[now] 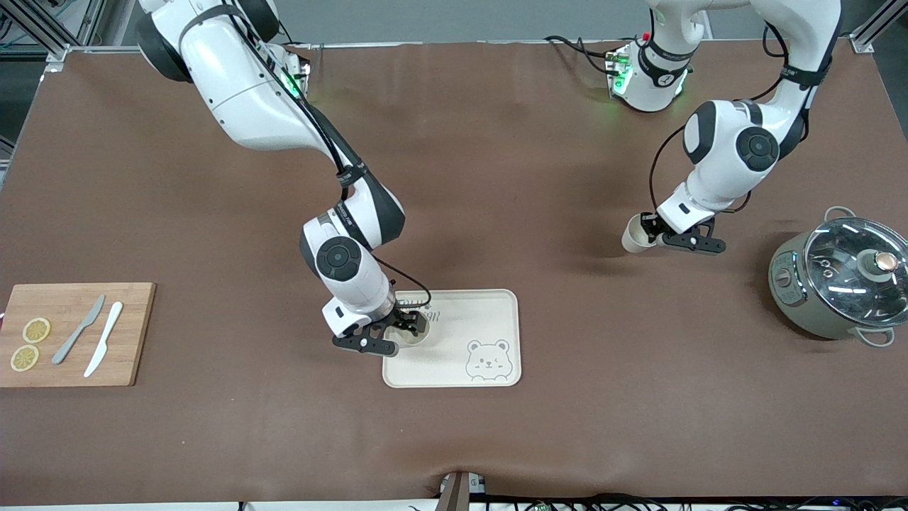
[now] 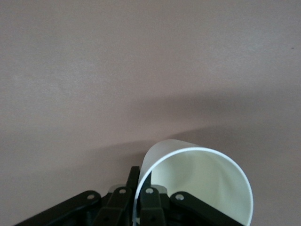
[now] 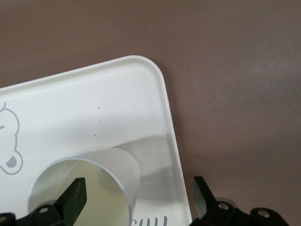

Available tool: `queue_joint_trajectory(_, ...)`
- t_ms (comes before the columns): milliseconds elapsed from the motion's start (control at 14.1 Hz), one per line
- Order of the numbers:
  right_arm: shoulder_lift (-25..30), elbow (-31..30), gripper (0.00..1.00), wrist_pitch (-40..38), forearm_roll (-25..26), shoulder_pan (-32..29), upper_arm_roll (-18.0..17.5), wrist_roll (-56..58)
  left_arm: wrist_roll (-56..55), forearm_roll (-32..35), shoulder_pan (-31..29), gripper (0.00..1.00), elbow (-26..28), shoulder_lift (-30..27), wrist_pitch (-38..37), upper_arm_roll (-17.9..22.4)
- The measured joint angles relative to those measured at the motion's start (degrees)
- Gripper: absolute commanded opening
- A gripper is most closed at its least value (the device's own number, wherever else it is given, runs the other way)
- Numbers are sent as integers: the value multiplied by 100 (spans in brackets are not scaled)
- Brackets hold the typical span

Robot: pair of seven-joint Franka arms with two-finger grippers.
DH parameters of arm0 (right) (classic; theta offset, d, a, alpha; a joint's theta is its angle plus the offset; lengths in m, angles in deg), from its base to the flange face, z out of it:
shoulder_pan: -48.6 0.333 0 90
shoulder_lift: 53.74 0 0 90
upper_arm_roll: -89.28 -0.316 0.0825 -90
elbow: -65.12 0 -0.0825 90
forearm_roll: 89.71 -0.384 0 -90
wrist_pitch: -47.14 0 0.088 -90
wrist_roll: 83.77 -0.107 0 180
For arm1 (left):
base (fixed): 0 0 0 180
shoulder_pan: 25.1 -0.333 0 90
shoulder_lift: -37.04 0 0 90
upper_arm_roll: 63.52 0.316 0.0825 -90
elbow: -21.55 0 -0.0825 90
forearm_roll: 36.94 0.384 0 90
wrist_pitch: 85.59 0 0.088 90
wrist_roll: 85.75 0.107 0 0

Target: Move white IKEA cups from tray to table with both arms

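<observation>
From the front, one cup is held tight by the left tool above the brown surface, likely to be set down there. The right tool is spread open around the other cup, kept on the tray.

In the left wrist view, the cup's wall is pinched; its base is hidden.

In the right wrist view, one finger is seen inside the rim, ready to grip.

A: Two white cups — one, two. One tray.

B: Two lemon slices, two knives (one board), one pot.
</observation>
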Motion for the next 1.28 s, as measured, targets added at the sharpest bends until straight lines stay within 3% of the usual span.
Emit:
queue_joint_trajectory(71,0,0,92,0,0,0,6,0,0,-1,-1,0,0,130,191,1)
queue_joint_trajectory(213,0,0,62,0,0,-1,24,-1,0,-1,-3,0,-2,398,567,3)
queue_joint_trajectory(426,0,3,38,-6,0,-3,52,-1,1,-1,-6,0,-41,569,709,5)
queue_joint_trajectory(497,0,11,28,-16,0,-3,52,-1,2,-1,-6,15,-50,582,719,6)
queue_joint_trajectory(569,0,24,16,-32,0,-3,52,-1,8,-1,-5,99,-53,599,744,6)
queue_joint_trajectory(711,0,48,0,-59,0,-2,50,-2,27,-1,-3,100,-81,674,803,5)
queue_joint_trajectory(995,0,53,0,-61,1,20,30,-2,27,-1,4,100,-228,692,747,0)
queue_joint_trajectory(1279,8,120,0,-97,1,38,30,-3,-32,-1,4,100,-425,499,120,-1)
